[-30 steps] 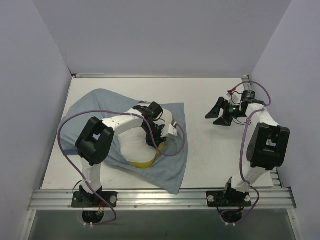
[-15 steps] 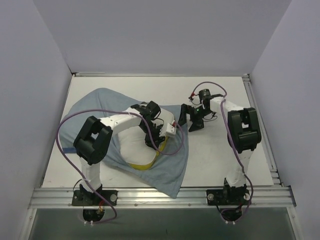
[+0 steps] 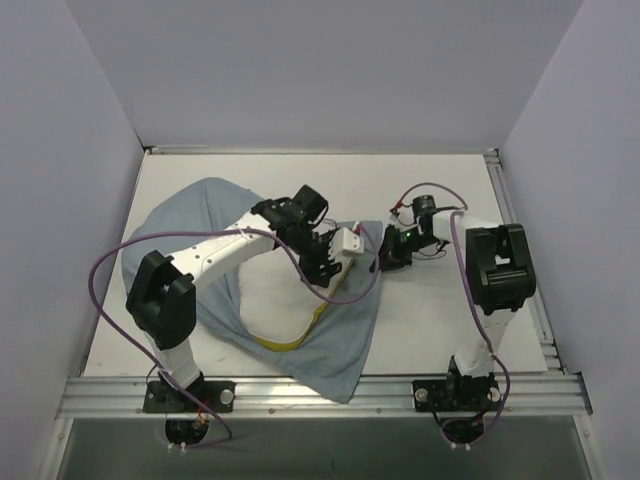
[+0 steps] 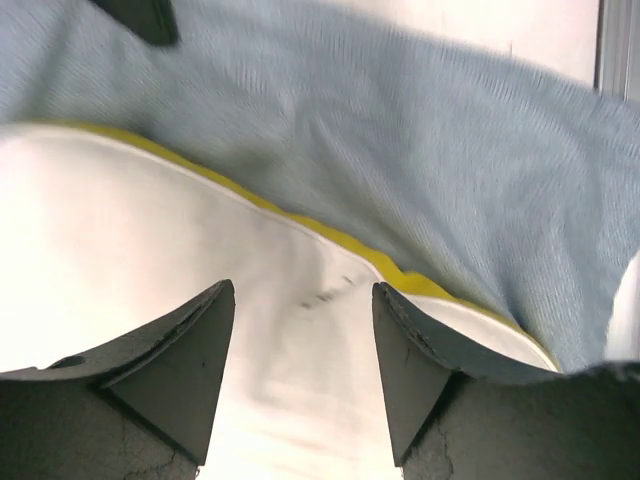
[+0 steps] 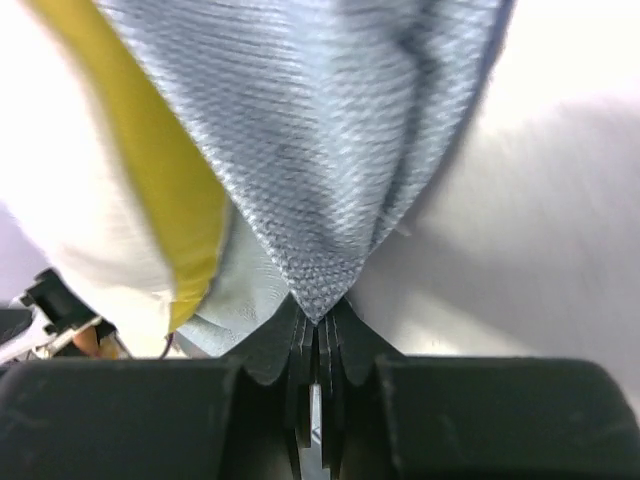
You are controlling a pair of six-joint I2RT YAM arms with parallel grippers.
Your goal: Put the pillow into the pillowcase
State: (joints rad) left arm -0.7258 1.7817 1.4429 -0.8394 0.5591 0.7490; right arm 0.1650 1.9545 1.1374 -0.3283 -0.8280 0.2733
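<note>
Right wrist, right claw pinching pillowcase

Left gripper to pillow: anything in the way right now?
Nothing visible. The left gripper stands open directly over the bare plump white pillow with its yellow edge band. The pale grey-blue cloth pillowcase lies beyond that band, not across the fingers. The right gripper is shut on the pillowcase's edge.

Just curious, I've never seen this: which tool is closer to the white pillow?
Left. The left tool hangs open over the pillow; the right tool pinches the pillowcase edge beside it.
</note>
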